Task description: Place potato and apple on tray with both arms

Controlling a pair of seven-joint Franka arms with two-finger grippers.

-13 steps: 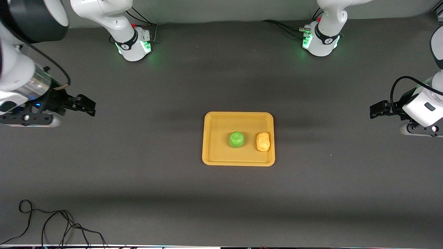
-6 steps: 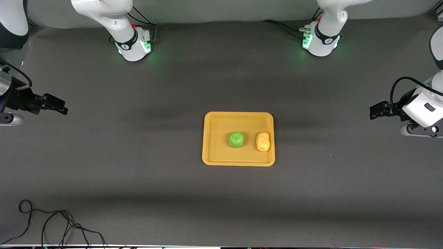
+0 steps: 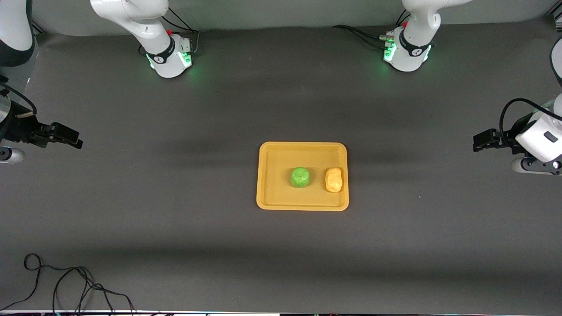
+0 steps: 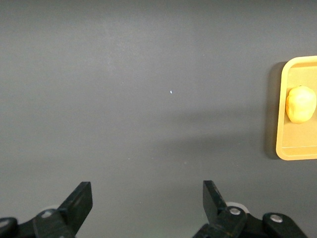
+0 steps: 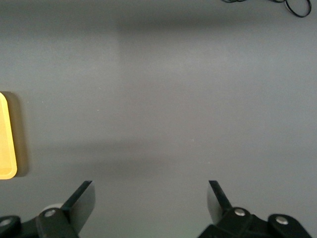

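The yellow-orange tray (image 3: 272, 197) lies at the table's middle. The green apple (image 3: 300, 177) sits on it near its centre. The yellow-orange potato (image 3: 334, 180) lies on it beside the apple, toward the left arm's end. My left gripper (image 3: 478, 144) is open and empty over bare table at the left arm's end; its wrist view shows the tray's edge (image 4: 282, 148) and the potato (image 4: 300, 103). My right gripper (image 3: 72, 140) is open and empty over bare table at the right arm's end; its wrist view shows a corner of the tray (image 5: 6, 144).
A black cable (image 3: 66, 285) lies coiled on the table nearest the front camera at the right arm's end; it also shows in the right wrist view (image 5: 292, 6). The two green-lit bases (image 3: 169, 59) (image 3: 406, 55) stand farthest from the camera.
The right gripper has drawn back toward the right arm's end of the table, away from the tray. The left gripper has shifted slightly outward. Apple and potato have not moved.
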